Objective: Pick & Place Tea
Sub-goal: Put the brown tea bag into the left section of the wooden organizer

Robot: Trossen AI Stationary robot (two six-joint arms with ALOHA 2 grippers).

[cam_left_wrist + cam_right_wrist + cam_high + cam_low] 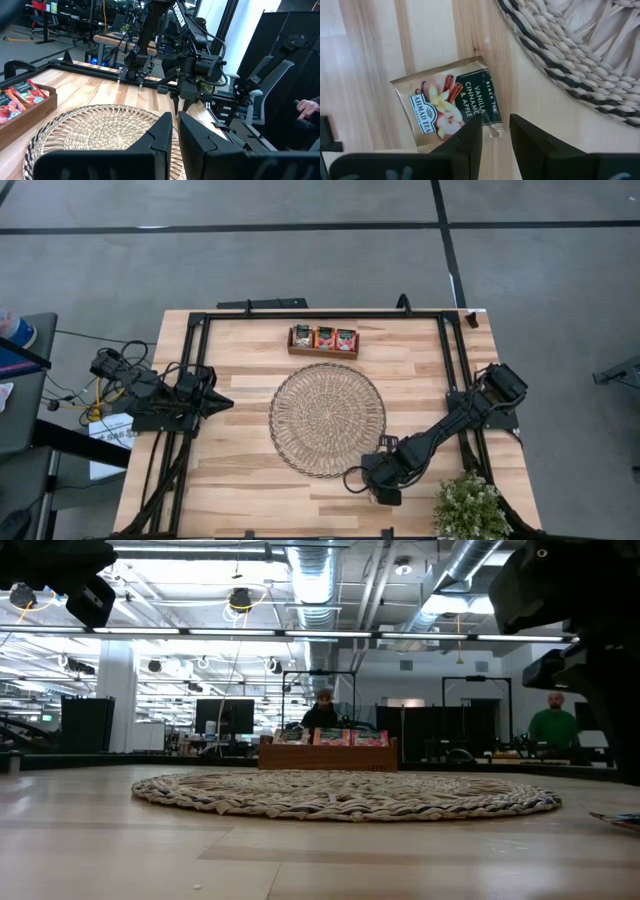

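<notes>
From overhead: right gripper [386, 492] down near the table's 5 o'clock corner, just past the 4 o'clock rim of the round woven straw mat [327, 419]. Can't spot the sachet under the arm here. Brown wooden divided tray [323, 354] sitting at 12 o'clock, three compartments of tea sachets [324, 337] standing in it. Left gripper [222, 404] parked at 9 o'clock off the mat's edge, fingers nearly pressed together, holding nothing. Leafy green potted plant [471, 508] close by the right arm, so probably a snag risk on a wide swing.

Table level: mat flat in the middle, tray behind it, people in the room beyond. Nothing lifted.

Left wrist cam: own dark fingers [161, 136] almost touching, with the right arm hanging over the mat's far side.

Right wrist cam: the good one. Flat beige foil sachet with a dark green panel [447, 103] lying on bare wood just beside the mat's rim, not on it. Right fingers [466, 139] spread a little, straddling one corner, gripping nothing yet.

Worries, guessing only:
- Pinch lines up on a corner rather than the middle, so likely to pivot or slip out on the lift.
- Lies dead flat, so fingertips could just skid it along the wood.
- Skidding toward the mat could jam it against or under the woven edge.
- Narrow spread leaves little margin if the approach is off.
</notes>
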